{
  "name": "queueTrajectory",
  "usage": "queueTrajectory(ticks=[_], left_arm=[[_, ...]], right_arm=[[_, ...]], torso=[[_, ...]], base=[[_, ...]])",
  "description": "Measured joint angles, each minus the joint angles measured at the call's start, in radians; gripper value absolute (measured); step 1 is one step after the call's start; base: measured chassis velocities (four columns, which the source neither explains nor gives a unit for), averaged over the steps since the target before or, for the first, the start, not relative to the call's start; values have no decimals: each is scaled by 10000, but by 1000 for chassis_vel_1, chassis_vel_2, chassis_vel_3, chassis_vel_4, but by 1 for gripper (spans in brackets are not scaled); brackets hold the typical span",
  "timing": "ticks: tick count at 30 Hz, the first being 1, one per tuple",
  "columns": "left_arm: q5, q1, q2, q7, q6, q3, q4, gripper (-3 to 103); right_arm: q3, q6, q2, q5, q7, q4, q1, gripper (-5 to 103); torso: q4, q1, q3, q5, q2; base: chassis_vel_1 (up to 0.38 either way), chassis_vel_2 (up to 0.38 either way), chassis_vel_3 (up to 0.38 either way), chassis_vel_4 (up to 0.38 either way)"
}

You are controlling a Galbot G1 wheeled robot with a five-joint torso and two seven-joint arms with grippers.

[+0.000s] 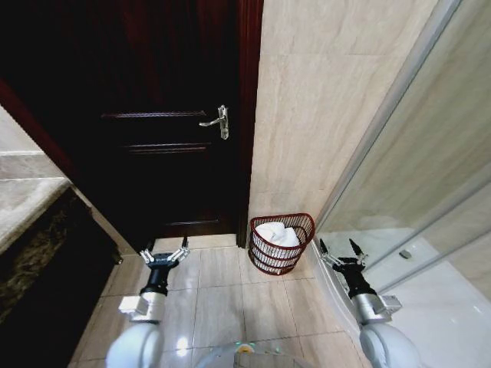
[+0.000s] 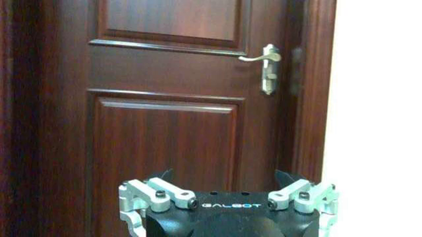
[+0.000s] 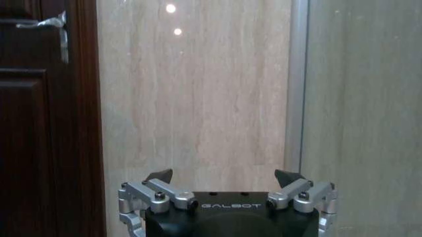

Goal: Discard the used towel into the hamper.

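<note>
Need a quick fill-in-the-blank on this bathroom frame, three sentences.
1. The white towel lies inside the ____.
2. The hamper stands on the floor tiles beside the dark wooden ____.
3. The left gripper and the right gripper both have their fingers ____.

Missing words: hamper; door; open

Dark wooden panelled door (image 1: 153,115), closed, with a silver lever handle (image 1: 219,121) near its right edge. Beige tiled wall (image 1: 322,115) to the right of the door frame. Glass shower partition (image 1: 430,184) farther right. Stone countertop (image 1: 23,199) at left. Glossy floor tiles (image 1: 222,299).
</note>
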Motion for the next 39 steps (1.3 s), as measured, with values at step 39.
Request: queueTrajectory(ticks=[39], left_arm=[[-183,204,49,-142,-1695,-232,588,100]], right_arm=[[-668,-47,920,-885,-129,1183,-836,100]], torso=[[1,-1,0,2,0]], base=[[33,-33,-31,34]])
